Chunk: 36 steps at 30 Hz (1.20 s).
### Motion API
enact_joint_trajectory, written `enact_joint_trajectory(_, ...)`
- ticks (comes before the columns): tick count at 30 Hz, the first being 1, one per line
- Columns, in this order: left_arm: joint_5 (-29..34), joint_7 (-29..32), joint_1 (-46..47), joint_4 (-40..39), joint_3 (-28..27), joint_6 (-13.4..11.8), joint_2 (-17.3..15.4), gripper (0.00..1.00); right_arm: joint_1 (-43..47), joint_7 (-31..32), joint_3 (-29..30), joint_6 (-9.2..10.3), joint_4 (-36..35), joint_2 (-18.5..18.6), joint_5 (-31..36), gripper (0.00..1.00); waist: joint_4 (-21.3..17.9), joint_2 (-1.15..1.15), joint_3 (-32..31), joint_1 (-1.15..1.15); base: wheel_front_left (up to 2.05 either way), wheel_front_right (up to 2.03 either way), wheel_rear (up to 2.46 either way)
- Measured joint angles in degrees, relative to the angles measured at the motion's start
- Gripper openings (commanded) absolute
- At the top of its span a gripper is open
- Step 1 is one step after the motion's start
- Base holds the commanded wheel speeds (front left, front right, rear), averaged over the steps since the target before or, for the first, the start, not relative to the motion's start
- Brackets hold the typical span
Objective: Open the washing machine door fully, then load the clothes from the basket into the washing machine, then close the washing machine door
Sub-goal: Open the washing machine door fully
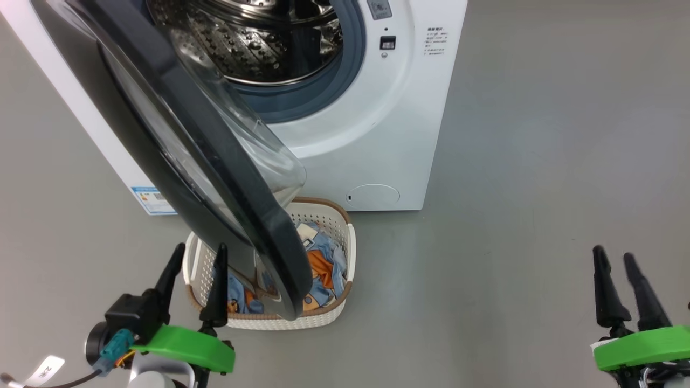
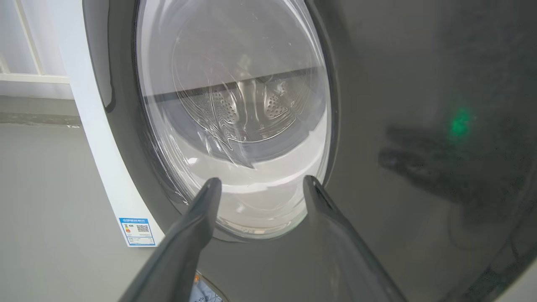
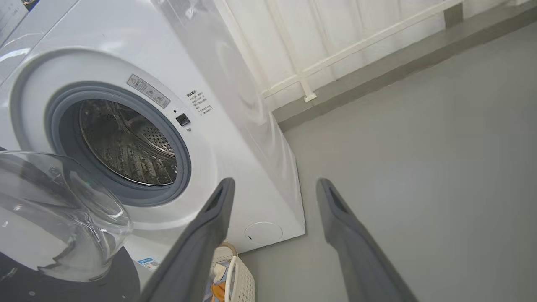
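Worryingly, the washing machine door overhung the basket, so the left gripper or right gripper (both splayed, empty) might strike it reaching in.

legible text: none | washing machine: blue label, QR code; front print too small

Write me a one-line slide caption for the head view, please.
Washing machine door open, drum empty, clothes in the basket below; left gripper and right gripper both open, holding nothing.
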State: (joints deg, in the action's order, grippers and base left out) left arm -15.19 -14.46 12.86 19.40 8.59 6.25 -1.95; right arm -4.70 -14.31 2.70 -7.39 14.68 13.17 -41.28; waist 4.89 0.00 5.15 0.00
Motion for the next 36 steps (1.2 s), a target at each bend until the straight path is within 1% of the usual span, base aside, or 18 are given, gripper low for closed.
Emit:
enact_joint_trajectory(3, 0.0, 0.0, -0.46, -0.13, -0.74, 0.0, -0.02, 1.0, 0.11, -0.01, 3.89, -0.01, -3.28, -3.04, 9.87, 1.0, -0.11, 0.0, -0.48, 0.0, 0.0, 0.0, 0.0)
enact_joint_trajectory(7, 0.0, 0.0, -1.29, -0.22, -1.14, 0.0, -0.04, 1.0, 1.8, -0.01, 4.89, -0.01, -6.57, -5.81, 20.01, 1.0, -0.02, 0.0, -1.05, 0.0, 0.0, 0.0, 0.0)
enact_joint_trajectory(10, 0.01, 0.0, -1.77, -0.37, -1.32, 0.0, -0.05, 1.0, 3.48, -0.01, 4.87, -0.01, -7.61, -7.39, 25.46, 1.0, 0.05, 0.0, -1.53, 0.0, 0.0, 0.0, 0.0)
enact_joint_trajectory(15, 0.48, 0.0, -2.38, -0.36, -1.37, 0.0, -0.05, 1.0, 4.17, 0.66, 3.32, -0.01, -8.15, -8.98, 31.11, 1.0, -0.04, 0.0, -2.23, 0.0, 0.0, 0.0, 0.0)
enact_joint_trajectory(19, 0.49, 0.0, -3.0, -0.36, -1.36, 0.0, -0.05, 1.0, 4.82, 1.4, 1.68, -0.01, -8.14, -9.58, 33.72, 1.0, -0.24, 0.0, -2.52, 0.0, 0.0, 0.0, 0.0)
enact_joint_trajectory(26, 0.49, 0.0, -3.32, -0.24, -1.34, 0.0, -0.07, 1.0, 4.82, 1.63, 0.35, -0.01, -8.02, -10.15, 34.17, 1.0, -0.4, 0.0, -2.48, 0.0, 0.0, 0.0, 0.0)
enact_joint_trajectory(36, 0.49, 0.0, -3.32, 0.14, -1.35, 0.0, -0.07, 1.0, 4.82, 1.62, 0.82, -0.01, -7.81, -10.34, 34.18, 1.0, -0.48, 0.0, -2.63, 0.0, 0.0, 0.0, 0.0)
